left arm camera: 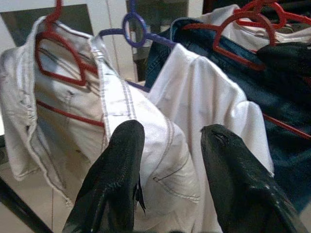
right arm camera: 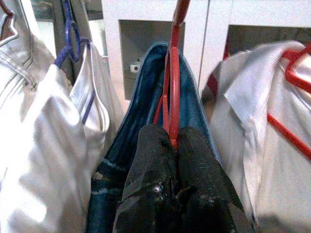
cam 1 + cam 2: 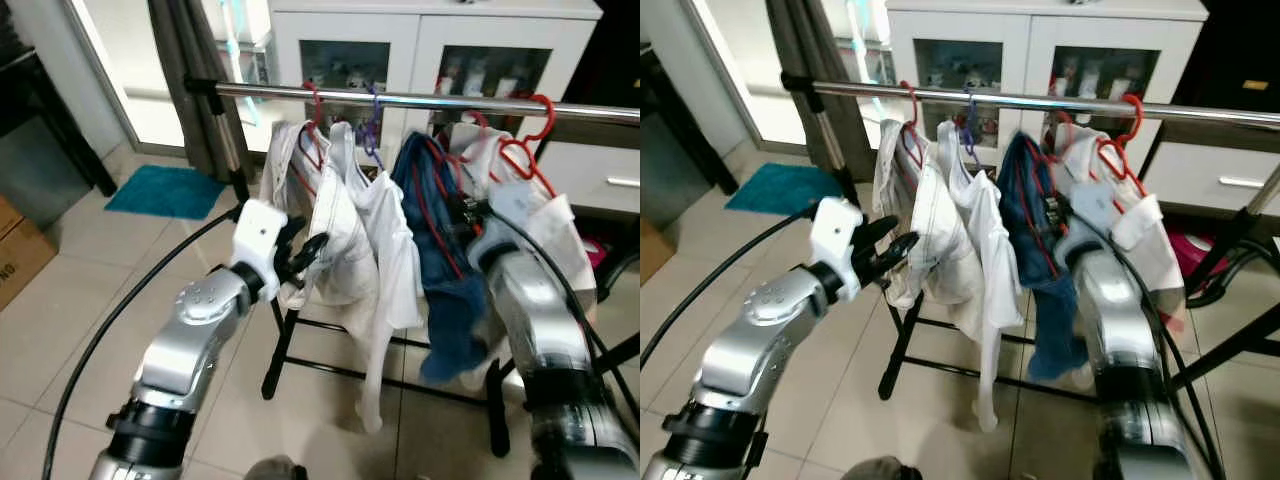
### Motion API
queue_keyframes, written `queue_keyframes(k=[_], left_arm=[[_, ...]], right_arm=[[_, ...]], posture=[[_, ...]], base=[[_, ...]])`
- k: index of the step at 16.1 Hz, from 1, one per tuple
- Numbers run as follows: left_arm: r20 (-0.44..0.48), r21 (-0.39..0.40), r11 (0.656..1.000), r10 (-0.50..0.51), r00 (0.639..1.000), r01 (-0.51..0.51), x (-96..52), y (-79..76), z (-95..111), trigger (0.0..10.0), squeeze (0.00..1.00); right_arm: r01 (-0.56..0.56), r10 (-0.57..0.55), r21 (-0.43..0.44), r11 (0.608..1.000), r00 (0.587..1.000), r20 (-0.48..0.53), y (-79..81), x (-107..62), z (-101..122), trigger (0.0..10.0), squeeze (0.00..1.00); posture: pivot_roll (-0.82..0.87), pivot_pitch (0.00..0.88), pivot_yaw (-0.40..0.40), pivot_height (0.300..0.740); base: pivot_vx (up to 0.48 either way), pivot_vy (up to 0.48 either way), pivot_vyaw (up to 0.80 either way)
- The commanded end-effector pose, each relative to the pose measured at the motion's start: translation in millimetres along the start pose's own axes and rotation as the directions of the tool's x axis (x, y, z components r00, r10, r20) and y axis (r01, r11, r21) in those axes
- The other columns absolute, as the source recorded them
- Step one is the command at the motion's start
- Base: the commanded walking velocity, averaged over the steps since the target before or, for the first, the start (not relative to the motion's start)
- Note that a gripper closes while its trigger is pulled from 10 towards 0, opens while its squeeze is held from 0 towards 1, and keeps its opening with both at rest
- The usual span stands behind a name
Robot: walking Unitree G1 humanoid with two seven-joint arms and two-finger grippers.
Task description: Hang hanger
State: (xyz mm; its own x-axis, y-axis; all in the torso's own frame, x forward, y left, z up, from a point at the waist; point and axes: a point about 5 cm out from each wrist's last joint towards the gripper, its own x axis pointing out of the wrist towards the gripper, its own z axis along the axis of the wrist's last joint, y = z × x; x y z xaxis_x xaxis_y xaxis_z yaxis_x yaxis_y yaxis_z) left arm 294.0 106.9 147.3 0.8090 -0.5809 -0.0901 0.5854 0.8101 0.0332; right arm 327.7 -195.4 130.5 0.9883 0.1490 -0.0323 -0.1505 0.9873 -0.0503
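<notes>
A silver rail (image 3: pixel 420 99) carries several hangers with clothes. My right gripper (image 2: pixel 171 133) is shut on a red hanger (image 2: pixel 170 87) that holds a blue denim garment (image 3: pixel 450 290). This hanger's hook rises toward the rail, but I cannot tell whether it rests on it. To the left hang a white shirt on a purple hanger (image 1: pixel 134 23) and a pale shirt on another red hanger (image 1: pixel 58 53). My left gripper (image 3: pixel 308 252) stands open just in front of these two shirts, holding nothing. Right of the denim hangs a white shirt on a red hanger (image 3: pixel 535 140).
A white cabinet (image 3: pixel 400 45) with glass doors stands behind the rack. The rack's black legs (image 3: pixel 275 350) spread over the tiled floor. A teal mat (image 3: pixel 165 190) and a cardboard box (image 3: pixel 15 255) lie to the left. A black cable (image 3: pixel 110 320) loops beside my left arm.
</notes>
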Motion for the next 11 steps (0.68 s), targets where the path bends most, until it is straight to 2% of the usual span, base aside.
queue_keyframes(k=[1, 2, 3, 5, 7, 11], left_arm=[[-0.003, 0.01, 1.0, 0.016, 1.0, -0.016, -0.4, 2.6, 0, 10.0, 0.0], [-0.004, 0.008, 1.0, 0.018, 1.0, -0.018, -1.2, 2.7, -1, 10.0, 0.0], [-0.004, 0.008, 1.0, 0.018, 1.0, -0.018, -1.2, 2.7, -1, 10.0, 0.0], [-0.013, 0.002, 1.0, 0.022, 1.0, -0.022, -3.6, 2.7, -4, 10.0, 0.0], [-0.014, 0.001, 1.0, 0.026, 1.0, -0.026, -5.4, 1.5, -5, 10.0, 0.0], [-0.023, 0.005, 0.999, 0.053, 0.998, -0.053, -13.2, 5.3, -7, 10.0, 0.0]], right_arm=[[0.022, -0.023, 0.012, 1.0, 0.995, 0.102, 0.9, -13.3, 21, 0.0, 0.0], [0.027, -0.028, 0.015, 1.0, 0.995, 0.098, 2.6, -21.9, 19, 0.0, 0.0], [0.027, -0.028, 0.015, 1.0, 0.995, 0.098, 2.6, -21.9, 19, 0.0, 0.0], [0.004, -0.004, -0.015, 1.0, 0.999, 0.046, 12.8, -40.2, 10, 0.0, 0.0], [-0.022, 0.022, -0.034, 0.999, 1.0, 0.0, 21.4, -49.5, 8, 0.0, 0.0], [-0.039, 0.038, -0.037, 0.999, 0.999, -0.025, 27.8, -57.8, 9, 0.0, 0.0]], posture=[[0.01, 0.0, 0.081, 0.74], [0.01, 0.0, 0.085, 0.74], [0.01, 0.0, 0.085, 0.74], [0.01, 0.0, 0.087, 0.74], [0.03, 0.0, 0.07, 0.74], [0.03, 0.0, 0.051, 0.74]], base=[[0.0, 0.0, 0.0], [0.0, 0.0, 0.0], [0.0, 0.0, 0.0], [-0.281, 0.0, 0.0], [-0.3, 0.0, 0.0], [-0.305, 0.0, 0.0]])
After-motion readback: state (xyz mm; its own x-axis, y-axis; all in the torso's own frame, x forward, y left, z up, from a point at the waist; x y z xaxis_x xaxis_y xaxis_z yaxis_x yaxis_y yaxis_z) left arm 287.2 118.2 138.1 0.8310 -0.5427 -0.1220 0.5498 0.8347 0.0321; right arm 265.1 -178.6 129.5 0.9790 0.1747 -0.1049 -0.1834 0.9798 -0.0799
